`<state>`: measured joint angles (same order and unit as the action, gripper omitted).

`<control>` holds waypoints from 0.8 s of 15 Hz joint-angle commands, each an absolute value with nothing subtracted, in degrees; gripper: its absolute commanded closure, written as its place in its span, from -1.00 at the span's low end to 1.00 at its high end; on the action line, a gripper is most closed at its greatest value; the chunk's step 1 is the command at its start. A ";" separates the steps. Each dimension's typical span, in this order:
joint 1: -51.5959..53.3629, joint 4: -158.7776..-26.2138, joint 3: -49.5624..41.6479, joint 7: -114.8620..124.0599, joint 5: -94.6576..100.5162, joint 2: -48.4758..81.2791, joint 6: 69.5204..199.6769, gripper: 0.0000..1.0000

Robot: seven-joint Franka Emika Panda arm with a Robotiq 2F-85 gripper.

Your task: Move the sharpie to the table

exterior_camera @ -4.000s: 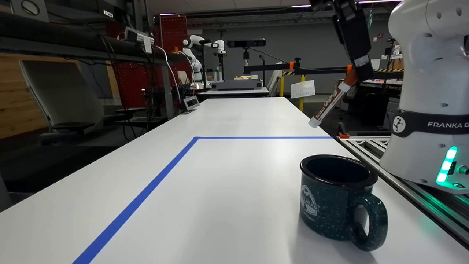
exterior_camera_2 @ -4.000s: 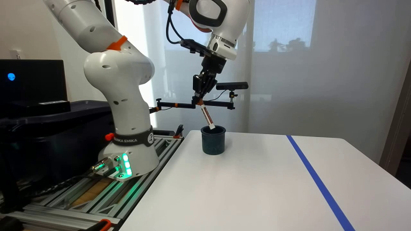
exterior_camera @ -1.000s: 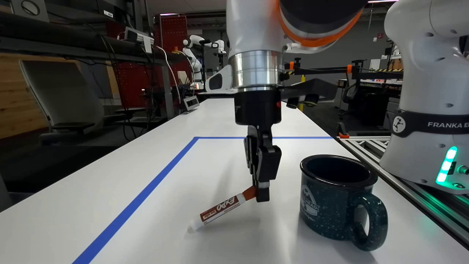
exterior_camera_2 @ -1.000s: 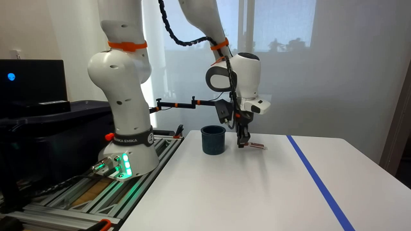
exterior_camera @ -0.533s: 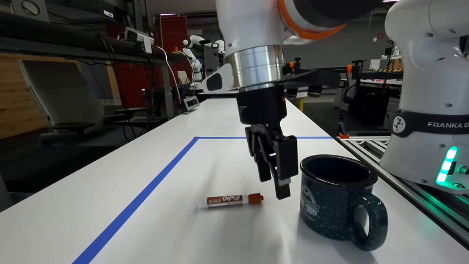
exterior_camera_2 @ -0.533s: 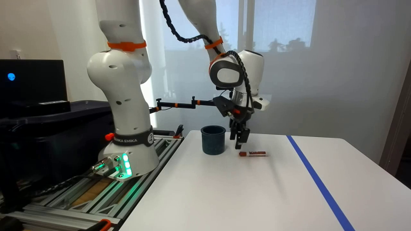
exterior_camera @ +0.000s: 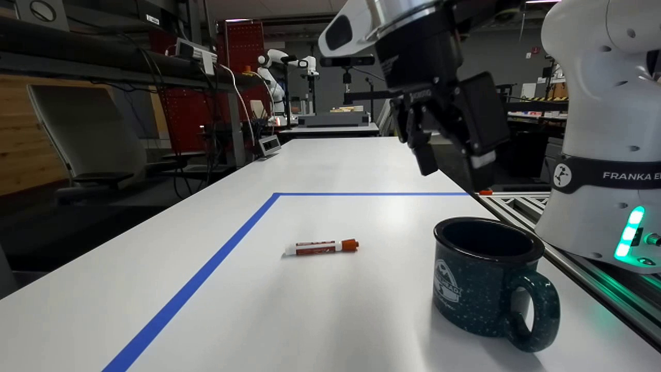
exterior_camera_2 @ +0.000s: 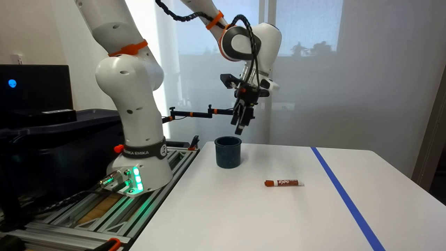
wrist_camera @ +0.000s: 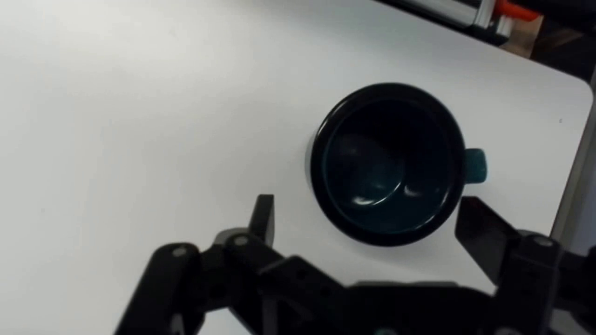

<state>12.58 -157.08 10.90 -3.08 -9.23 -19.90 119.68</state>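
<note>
The sharpie [exterior_camera: 323, 247], a white-and-brown marker with a reddish-brown cap, lies flat on the white table [exterior_camera_2: 244, 216]. In both exterior views it is apart from the mug and the gripper, its cap end [exterior_camera_2: 269, 183] towards the robot's side. My gripper [exterior_camera_2: 236, 127] hangs tilted above the tabletop near the mug, well higher than the marker. Its fingers [wrist_camera: 264, 216] are spread wide with nothing held. In the wrist view the mug's rim appears below, between the fingertips, and the sharpie is out of view.
A dark speckled mug [exterior_camera: 480, 289] stands upright near the robot-side edge, handle towards the table's end. Blue tape [exterior_camera: 217, 261] runs along the tabletop. Beyond the edge are the metal rail [exterior_camera_2: 163, 198] and the robot's base [exterior_camera_2: 146, 170]. A camera bar [exterior_camera_2: 191, 114] extends behind.
The sharpie, held slanted onto the table a second ago, was let go and has rolled along the surface. My gripper opened, tilted and rose. The mug shifted slightly towards the robot's base.
</note>
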 commanded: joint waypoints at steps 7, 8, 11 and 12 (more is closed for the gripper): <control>11.52 -156.26 11.83 18.05 -14.55 -33.47 95.19 -1.00; 11.11 -155.95 11.86 20.27 -15.61 -33.43 93.50 -1.00; 10.74 -156.10 12.05 19.63 -15.44 -32.13 94.04 -1.00; 10.54 -156.03 12.10 20.42 -15.69 -32.13 93.73 -1.00</control>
